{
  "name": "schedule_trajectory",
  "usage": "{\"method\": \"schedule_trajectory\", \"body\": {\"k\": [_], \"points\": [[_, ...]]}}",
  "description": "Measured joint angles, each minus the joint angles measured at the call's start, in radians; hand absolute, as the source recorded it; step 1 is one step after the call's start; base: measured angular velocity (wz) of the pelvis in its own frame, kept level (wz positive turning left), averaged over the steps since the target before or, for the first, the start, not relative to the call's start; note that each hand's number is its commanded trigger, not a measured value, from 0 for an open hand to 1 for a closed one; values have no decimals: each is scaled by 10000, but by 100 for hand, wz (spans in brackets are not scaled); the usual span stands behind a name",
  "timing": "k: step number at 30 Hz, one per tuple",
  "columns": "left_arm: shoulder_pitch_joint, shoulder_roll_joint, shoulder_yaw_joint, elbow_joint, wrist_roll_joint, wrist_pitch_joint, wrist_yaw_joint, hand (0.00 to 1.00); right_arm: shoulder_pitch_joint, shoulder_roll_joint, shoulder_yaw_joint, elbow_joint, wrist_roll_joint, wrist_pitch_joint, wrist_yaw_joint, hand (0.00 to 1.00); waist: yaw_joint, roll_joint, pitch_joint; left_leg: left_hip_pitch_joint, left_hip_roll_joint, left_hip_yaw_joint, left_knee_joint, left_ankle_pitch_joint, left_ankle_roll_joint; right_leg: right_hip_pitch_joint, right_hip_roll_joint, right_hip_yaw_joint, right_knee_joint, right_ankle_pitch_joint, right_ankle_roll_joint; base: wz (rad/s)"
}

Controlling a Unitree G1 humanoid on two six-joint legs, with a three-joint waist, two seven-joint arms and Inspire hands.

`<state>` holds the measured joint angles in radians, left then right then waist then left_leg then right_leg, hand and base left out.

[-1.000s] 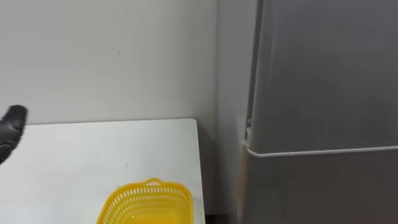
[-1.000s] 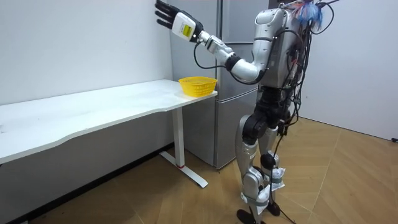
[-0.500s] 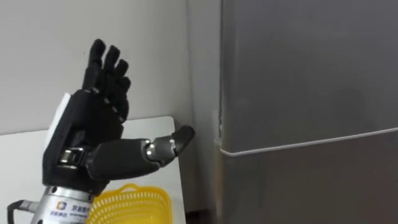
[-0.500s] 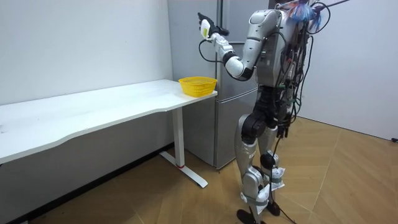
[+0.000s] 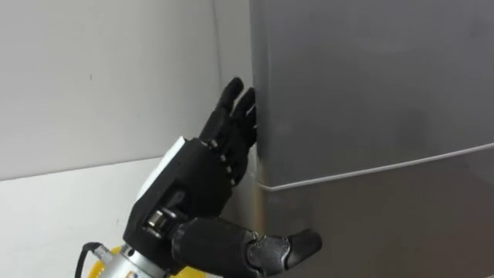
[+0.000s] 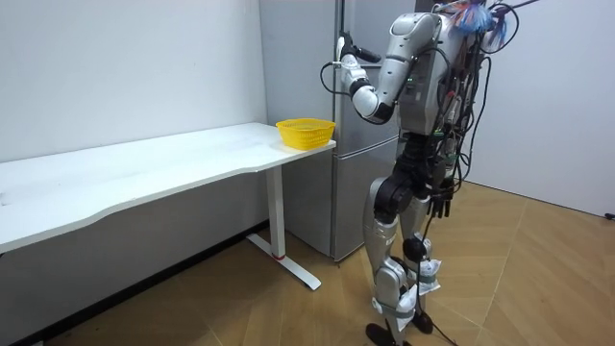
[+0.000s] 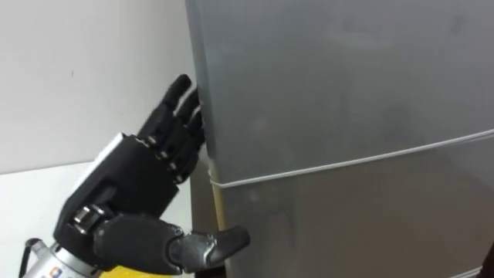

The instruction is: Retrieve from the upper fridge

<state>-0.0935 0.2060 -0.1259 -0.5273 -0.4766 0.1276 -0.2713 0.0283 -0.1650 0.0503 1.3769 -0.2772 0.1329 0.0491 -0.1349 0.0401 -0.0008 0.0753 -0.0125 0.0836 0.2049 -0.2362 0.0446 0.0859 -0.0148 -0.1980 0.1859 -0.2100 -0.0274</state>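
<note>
Grey upper fridge door point(image 5: 370, 77) — shut, upright

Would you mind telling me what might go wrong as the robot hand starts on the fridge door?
The left robot hand lies with straight fingers against the left edge of the upper fridge door, not curled round it; a pull may slip off and leave the door shut. The yellow basket sits at the end of the table, just below that arm, so a backward swing might knock it.
</note>
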Motion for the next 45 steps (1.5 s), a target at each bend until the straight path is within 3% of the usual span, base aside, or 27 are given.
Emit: {"method": "schedule_trajectory", "body": {"k": [12, 13, 14, 15, 16, 20, 22, 23, 24, 25, 26, 45], "points": [[1, 3, -166, 187, 142, 431, -78, 0, -32, -31, 467, -11, 829, 17, 288, 0, 29, -3, 72, 43, 7, 210, -59, 0, -1, 5, -5, 39, -23, -3, 4, 0], [1, 3, -168, 196, 142, 430, -83, 27, -33, -38, 469, -19, 843, 16, 289, 0, 33, -4, 74, 42, 7, 216, -59, 0, -1, 1, -5, 40, -23, -4, 5, 0], [0, 3, -173, 223, 160, 429, -99, 45, -44, -44, 473, -22, 841, 15, 289, 0, 31, -6, 75, 43, 7, 217, -59, 0, -1, -10, -5, 48, -22, -4, 6, 0], [0, 2, -175, 232, 238, 429, -142, 90, -50, -52, 479, -28, 842, 5, 292, 0, 29, -7, 75, 44, 7, 217, -59, 0, -1, -16, -5, 48, -22, -4, 6, 0], [0, 2, -176, 231, 291, 429, -159, 100, -53, -58, 477, -29, 840, 4, 295, 0, 24, -8, 76, 42, 7, 217, -59, 0, -1, -14, -5, 47, -23, -4, 6, 0], [-1, -5, -2, 269, 506, 427, -61, 100, -56, -101, 477, -54, 838, 7, 325, 0, 31, -36, 94, 26, 7, 217, -67, 0, -1, -4, -6, 40, -24, -5, 7, 0], [-2, -16, 134, 305, 506, 428, 52, 66, -66, -126, 481, -59, 814, 8, 369, 0, 40, -55, 106, 0, 6, 216, -63, 0, 0, -20, -6, 31, -34, -8, 12, 4], [-7, -128, 200, 305, 516, 427, 83, 55, -68, -133, 483, -40, 823, 6, 373, 0, 48, -64, 111, -9, 4, 216, -60, 0, 0, -28, -6, 30, -56, -6, 15, 5], [-18, -201, 244, 304, 525, 426, 70, 51, -64, -133, 486, -24, 823, 9, 374, 0, 48, -74, 115, -12, 1, 216, -59, 1, 0, -26, -3, 28, -89, 3, 28, 5], [-18, -197, 224, 305, 506, 426, 39, 36, -66, -135, 484, -15, 806, 14, 375, 0, 48, -75, 114, -14, 1, 216, -60, 1, 0, -20, -1, 19, -117, 13, 36, 4], [-18, -217, 184, 301, 426, 401, 22, 0, -68, -143, 478, -4, 763, 17, 381, 0, 48, -75, 114, -11, -1, 217, -61, 1, 0, -29, 0, 17, -150, 28, 45, 0], [-27, -281, -157, 302, 362, 349, -83, 0, -174, -190, 483, 77, 729, 4, 352, 0, 48, 18, 59, -97, -6, 230, 0, 2, 4, -29, -6, -14, -167, 85, 64, 0]]}}
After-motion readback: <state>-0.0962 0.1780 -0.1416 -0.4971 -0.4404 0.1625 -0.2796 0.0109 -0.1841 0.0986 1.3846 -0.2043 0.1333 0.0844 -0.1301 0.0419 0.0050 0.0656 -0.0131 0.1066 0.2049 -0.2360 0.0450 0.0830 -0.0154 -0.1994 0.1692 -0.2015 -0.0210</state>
